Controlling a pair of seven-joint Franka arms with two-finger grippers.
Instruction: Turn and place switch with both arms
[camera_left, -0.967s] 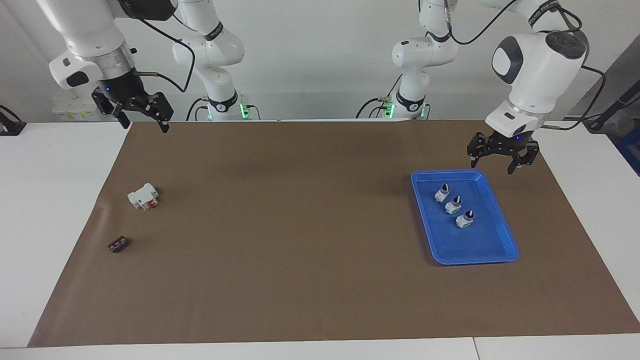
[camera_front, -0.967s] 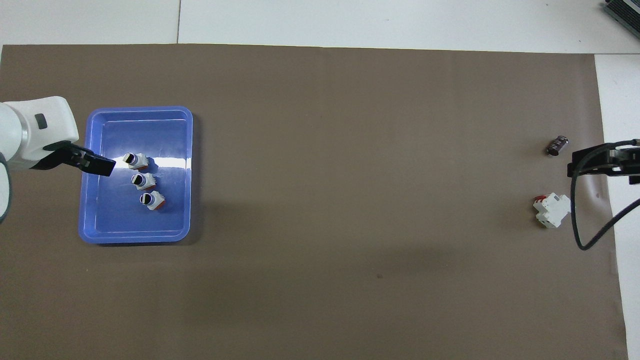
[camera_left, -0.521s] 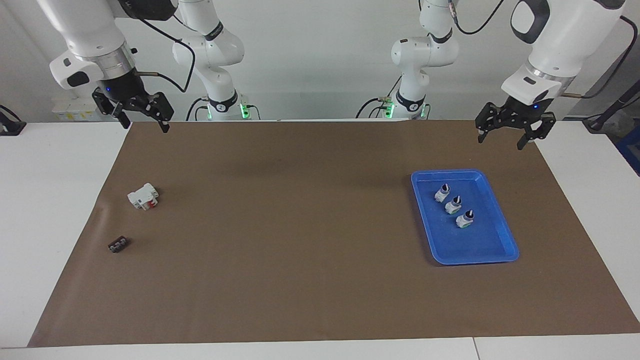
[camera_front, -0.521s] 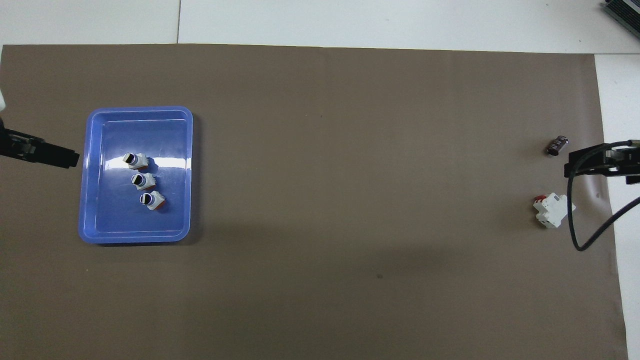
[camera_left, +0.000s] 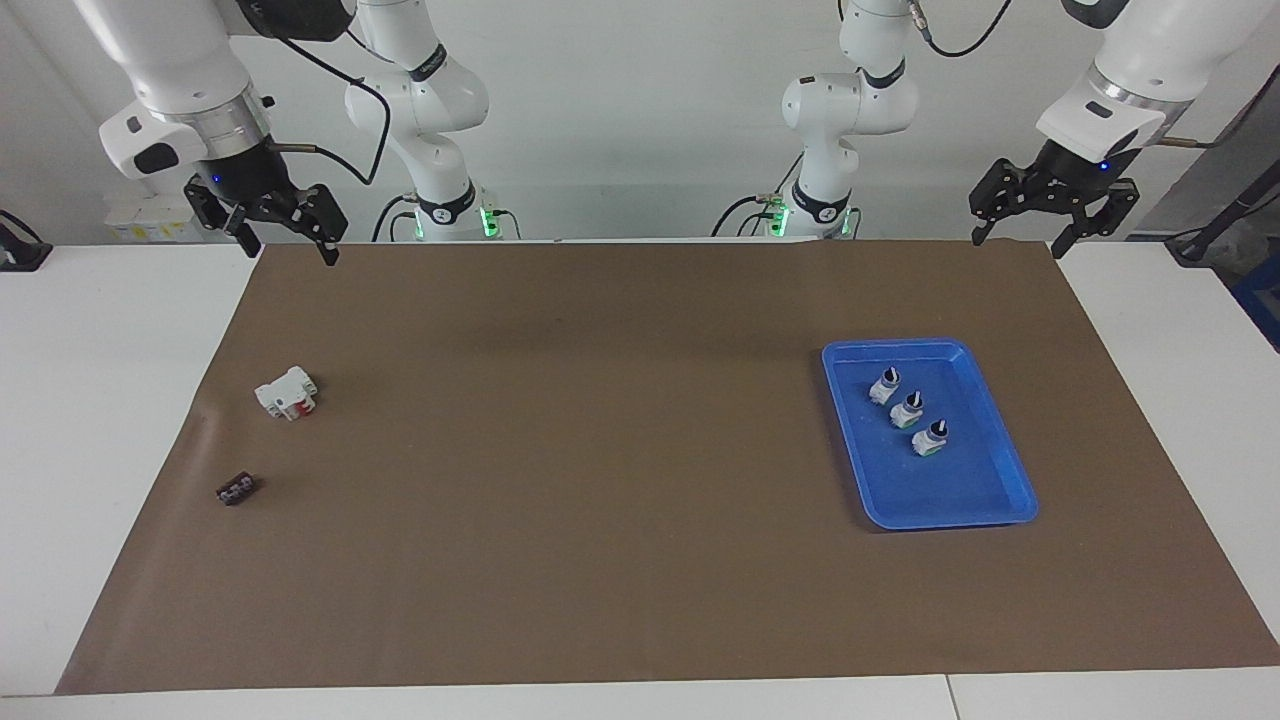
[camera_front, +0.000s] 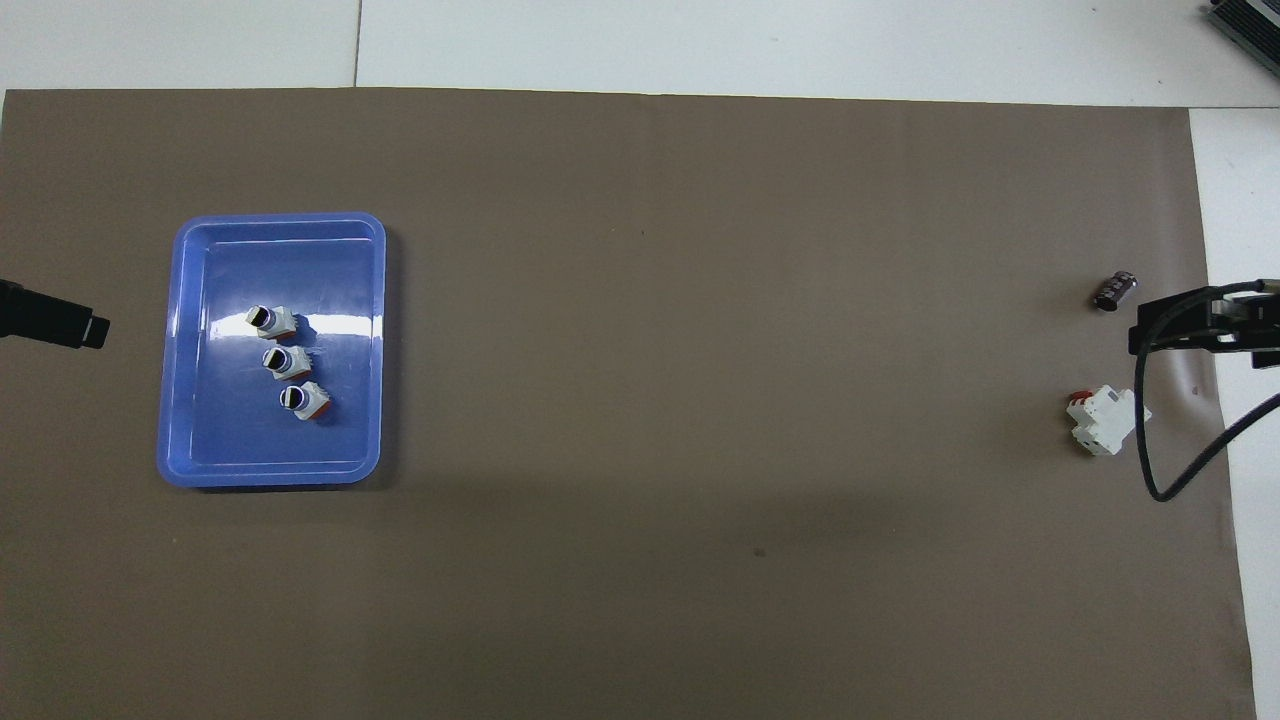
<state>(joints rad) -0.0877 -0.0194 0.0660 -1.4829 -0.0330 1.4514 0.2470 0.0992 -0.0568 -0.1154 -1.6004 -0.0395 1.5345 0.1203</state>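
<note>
Three switches with white bodies and black knobs stand in a row in the blue tray (camera_left: 960, 515): one (camera_left: 884, 385) nearest the robots, one (camera_left: 906, 408) in the middle, one (camera_left: 930, 437) farthest. They also show in the overhead view (camera_front: 270, 320) (camera_front: 286, 361) (camera_front: 304, 400). My left gripper (camera_left: 1016, 243) hangs open and empty, high over the mat's edge at the left arm's end, apart from the tray. Its tip shows in the overhead view (camera_front: 55, 318). My right gripper (camera_left: 290, 250) waits open and empty, raised over the mat's corner at the right arm's end.
A larger white block with red parts (camera_left: 287, 392) and a small black cylinder (camera_left: 236, 489) lie on the brown mat (camera_left: 600, 450) toward the right arm's end. The right arm's black cable (camera_front: 1150, 440) hangs over the white block in the overhead view.
My left gripper has risen and drawn back from the tray's edge toward its base, still open. The switches and the right arm have not moved.
</note>
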